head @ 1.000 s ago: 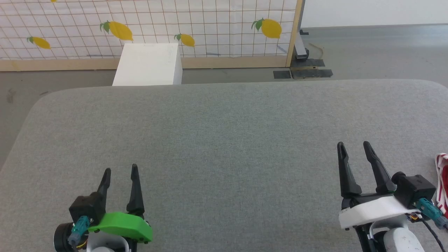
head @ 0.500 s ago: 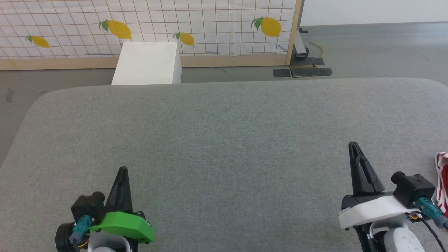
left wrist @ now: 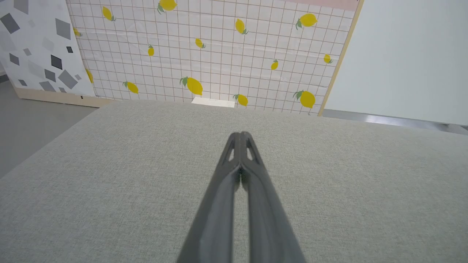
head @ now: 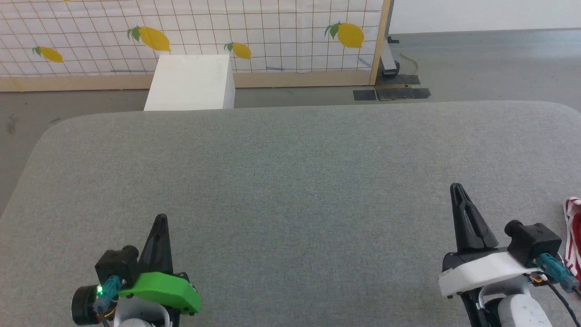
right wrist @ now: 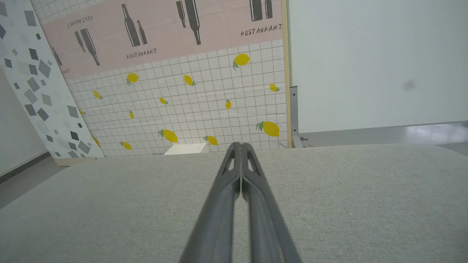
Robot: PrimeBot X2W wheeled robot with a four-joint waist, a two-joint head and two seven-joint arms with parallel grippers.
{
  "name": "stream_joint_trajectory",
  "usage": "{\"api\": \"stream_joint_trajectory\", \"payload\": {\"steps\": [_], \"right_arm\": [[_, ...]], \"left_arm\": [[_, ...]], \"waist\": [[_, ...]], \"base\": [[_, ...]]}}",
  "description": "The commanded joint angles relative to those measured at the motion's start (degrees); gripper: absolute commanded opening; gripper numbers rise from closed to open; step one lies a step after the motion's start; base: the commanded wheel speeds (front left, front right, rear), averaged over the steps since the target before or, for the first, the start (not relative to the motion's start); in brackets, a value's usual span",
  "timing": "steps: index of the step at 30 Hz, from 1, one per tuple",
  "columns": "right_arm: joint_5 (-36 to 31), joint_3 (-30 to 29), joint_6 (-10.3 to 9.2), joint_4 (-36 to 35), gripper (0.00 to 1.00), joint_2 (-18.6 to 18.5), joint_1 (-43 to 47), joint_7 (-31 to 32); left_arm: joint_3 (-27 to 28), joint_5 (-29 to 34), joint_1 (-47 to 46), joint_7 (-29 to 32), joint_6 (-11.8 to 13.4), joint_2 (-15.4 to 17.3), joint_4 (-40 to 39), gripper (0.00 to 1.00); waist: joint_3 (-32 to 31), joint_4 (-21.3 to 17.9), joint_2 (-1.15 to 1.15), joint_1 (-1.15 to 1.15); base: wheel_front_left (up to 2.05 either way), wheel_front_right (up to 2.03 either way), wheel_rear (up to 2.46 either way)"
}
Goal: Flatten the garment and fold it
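Observation:
At the right edge of the head view a strip of the garment point(head: 573, 236) shows as red-and-white striped trim; most of it is cut off by the frame. My right gripper point(head: 455, 187) rests just left of it at the lower right, shut with nothing between its fingers point(right wrist: 239, 146). My left gripper point(head: 160, 219) sits at the lower left above the grey table point(head: 290, 181), also shut and empty, its fingertips point(left wrist: 240, 136) pressed together in the left wrist view.
A white box point(head: 190, 84) stands on the floor beyond the table's far edge. Behind it a lemon-print grid panel point(head: 227, 32) with a wooden frame closes off the back. Grey floor lies to the right of the panel.
Both grippers have gone from open to shut, with nothing caught between the fingers. The arms have stayed where they were.

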Motion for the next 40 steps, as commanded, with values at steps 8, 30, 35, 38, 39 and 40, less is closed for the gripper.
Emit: {"api": "stream_joint_trajectory", "payload": {"steps": [8, 30, 35, 38, 39, 40], "right_arm": [[-1.42, -0.05, -0.02, -1.01, 0.0, 0.01, 0.8, 1.14], [-4.01, -0.09, -0.04, -2.73, 0.0, 0.02, 1.49, 3.9], [-4.57, -0.1, -0.04, -3.1, 0.0, 0.02, 1.64, 4.49], [-4.9, -0.11, -0.04, -3.32, 0.0, 0.02, 1.73, 4.85], [-5.0, -0.11, -0.04, -3.38, 0.0, 0.02, 1.75, 4.95], [-5.12, -0.11, -0.04, -3.46, 0.0, 0.02, 1.78, 5.08]], "left_arm": [[0.36, 1.49, 0.34, 1.23, -0.16, -0.47, -1.0, 0.0], [0.8, 4.35, 0.63, 4.01, -0.29, -1.05, -3.06, 0.0], [0.9, 4.96, 0.69, 4.6, -0.32, -1.17, -3.5, 0.0], [0.95, 5.33, 0.73, 4.96, -0.34, -1.25, -3.77, 0.0], [0.97, 5.43, 0.74, 5.06, -0.34, -1.27, -3.84, 0.0], [0.99, 5.56, 0.75, 5.19, -0.35, -1.29, -3.94, 0.0]], "waist": [[-0.02, -0.05, 0.0, 0.0], [-0.09, -0.2, 0.0, 0.0], [-0.11, -0.23, 0.0, 0.0], [-0.11, -0.25, 0.0, 0.0], [-0.12, -0.25, 0.0, 0.0], [-0.12, -0.26, 0.0, 0.0]], "base": [[0.0, 0.0, 0.0], [0.0, 0.0, 0.0], [0.0, 0.0, 0.0], [0.0, 0.0, 0.0], [0.0, 0.0, 0.0], [0.0, 0.0, 0.0]]}}
